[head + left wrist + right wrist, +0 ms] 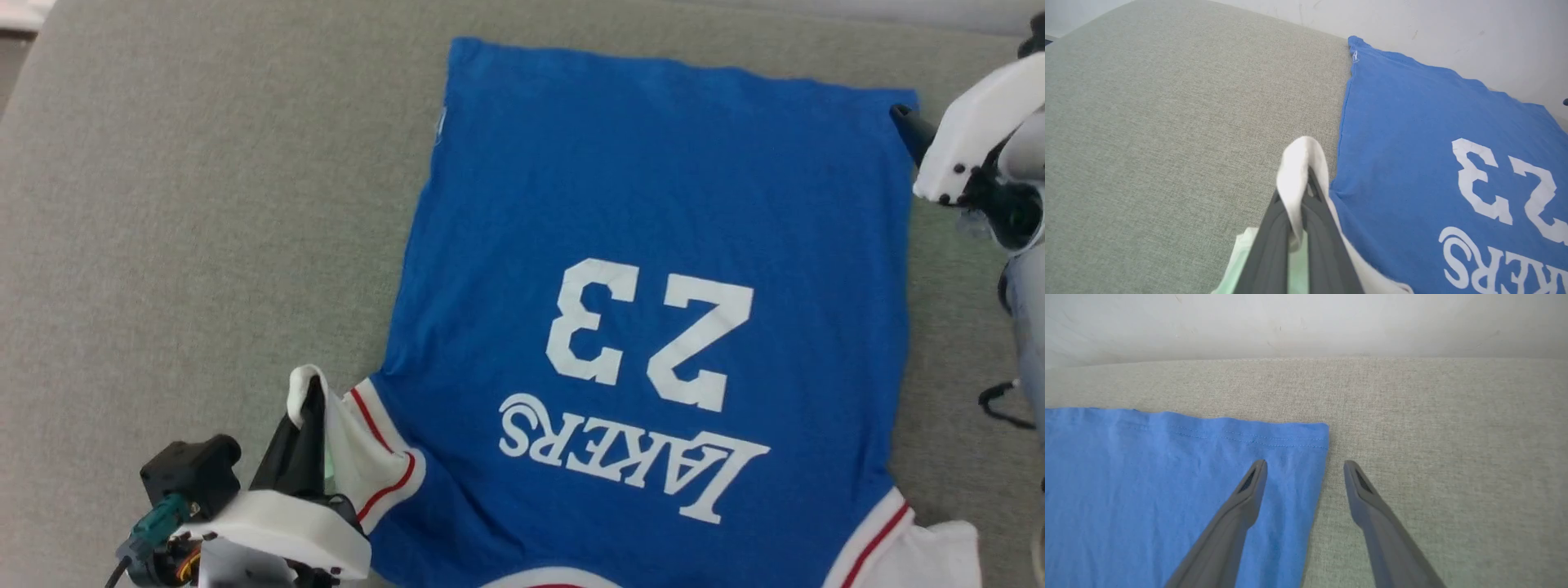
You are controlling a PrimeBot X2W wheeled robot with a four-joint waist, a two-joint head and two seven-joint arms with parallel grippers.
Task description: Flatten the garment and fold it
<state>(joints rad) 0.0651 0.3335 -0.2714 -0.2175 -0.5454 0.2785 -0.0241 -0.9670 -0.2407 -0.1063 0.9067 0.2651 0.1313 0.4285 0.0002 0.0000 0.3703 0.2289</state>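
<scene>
Left claw (309, 407) (1303, 195): closed, gripping the white left sleeve (353, 445) (1297, 171) of the royal-blue jersey T-shirt (653, 204) (1412, 143) (1147, 486). A fold of sleeve cloth drapes over my two dark fingertips and stands raised above the counter (180, 229) (1167, 122) (1433, 437), a flat surface covered in grey-green woven fabric. The red-striped white trim (390, 465) of this sleeve lies just beside my fingers, on the body side.

T-shirt body: spread flat on the counter, right of centre in the head view, print side up. The hem lies at the far side and the shoulders at the near side. The white "LAKERS 23" print (645, 384) (1502, 212) reads upside down from my position. The right sleeve (939, 551), white with a red stripe, lies at the near right corner.

Right claw (904, 122) (1304, 465): open, jaws wide apart, holding nothing. It is positioned at the far right hem corner. One finger is over the blue cloth and the other over bare counter, with the side edge between them. Neither finger touches the cloth. A pale wall (1306, 322) (1453, 24) stands beyond the counter.
</scene>
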